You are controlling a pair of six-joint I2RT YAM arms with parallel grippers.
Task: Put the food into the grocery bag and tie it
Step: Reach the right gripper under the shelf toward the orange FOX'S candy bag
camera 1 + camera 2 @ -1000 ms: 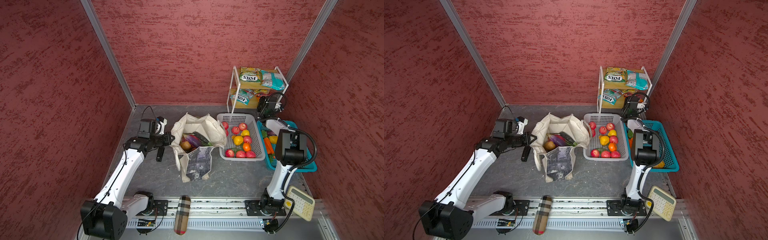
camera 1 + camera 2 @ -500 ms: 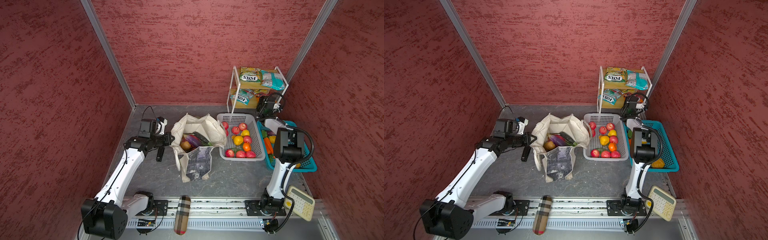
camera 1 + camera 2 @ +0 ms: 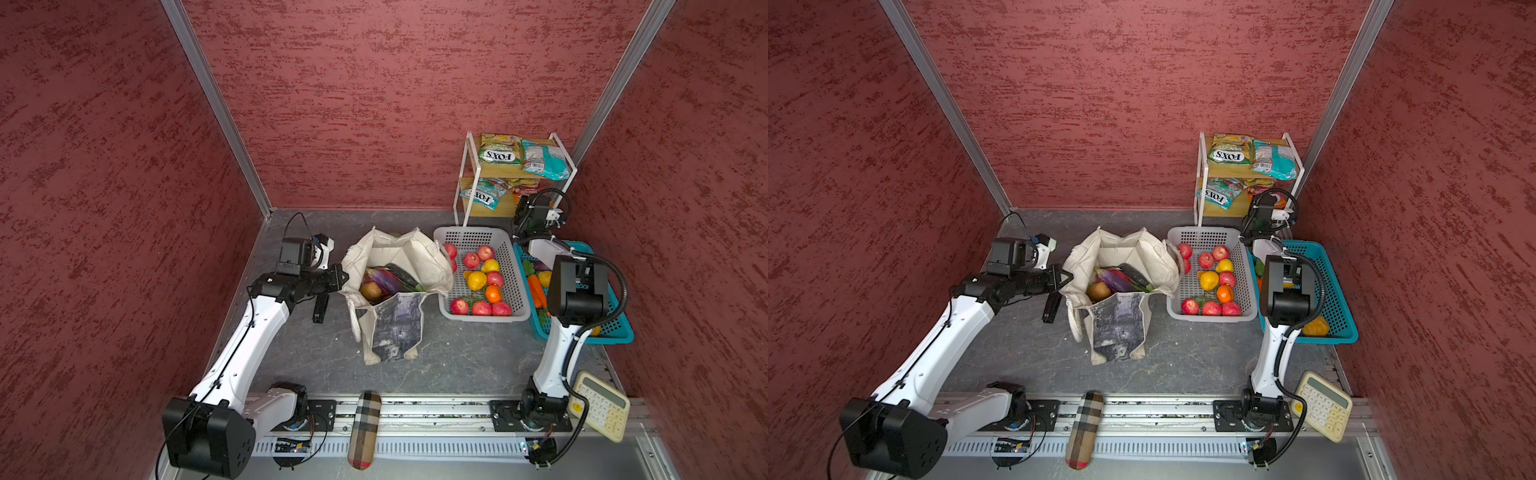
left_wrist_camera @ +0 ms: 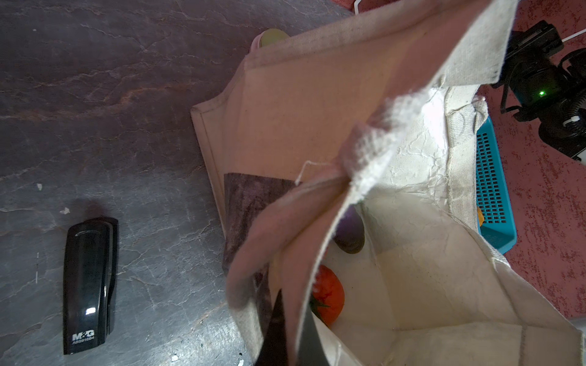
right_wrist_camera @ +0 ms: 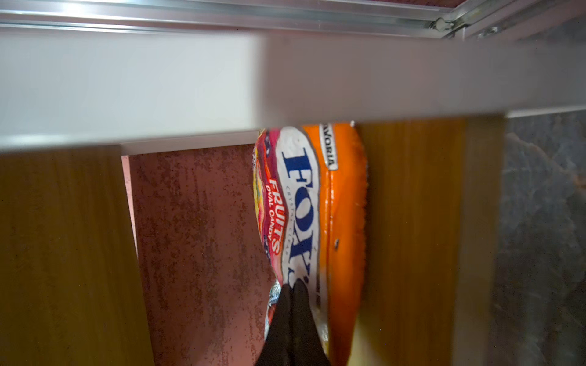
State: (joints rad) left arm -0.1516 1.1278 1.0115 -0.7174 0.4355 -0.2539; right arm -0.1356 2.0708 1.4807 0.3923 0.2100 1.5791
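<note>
Packing is partly done and tying has not begun. The floppy cream canvas tote bag with a grey-black print (image 3: 397, 328) stands open in the middle of the grey tabletop, just beside the white perforated plastic basket (image 3: 469, 239). It already holds several toy pieces: a brown oval fruit (image 3: 370, 291), a purple aubergine-like piece (image 3: 386, 277) and, in the left wrist view, a red tomato-like piece (image 4: 328, 296). The left gripper (image 4: 293, 320) is clamped on the bag's rim on its own side, with cloth pinched between its two dark fingers, and it holds the mouth open there. The right gripper (image 5: 293, 290) reaches into the lower shelf of the white-framed wooden rack (image 3: 467, 183) at the back. Its fingers are pressed together at the edge of an orange FOX'S candy packet (image 5: 339, 206); I judge that they hold nothing yet, and the packet rests against the shelf board and is not lifted. The step in hand looks like fetching that packet for the bag. Much is left: a green FOX'S packet (image 3: 498, 151) and a teal packet (image 3: 544, 160) on the top shelf, another teal one (image 3: 482, 195) below, the red, yellow and orange fruit in the white basket, and the vegetables in the blue perforated plastic basket (image 3: 611, 334). The long cream strap handles (image 3: 354, 320) hang loose down the bag's front, untied.
</note>
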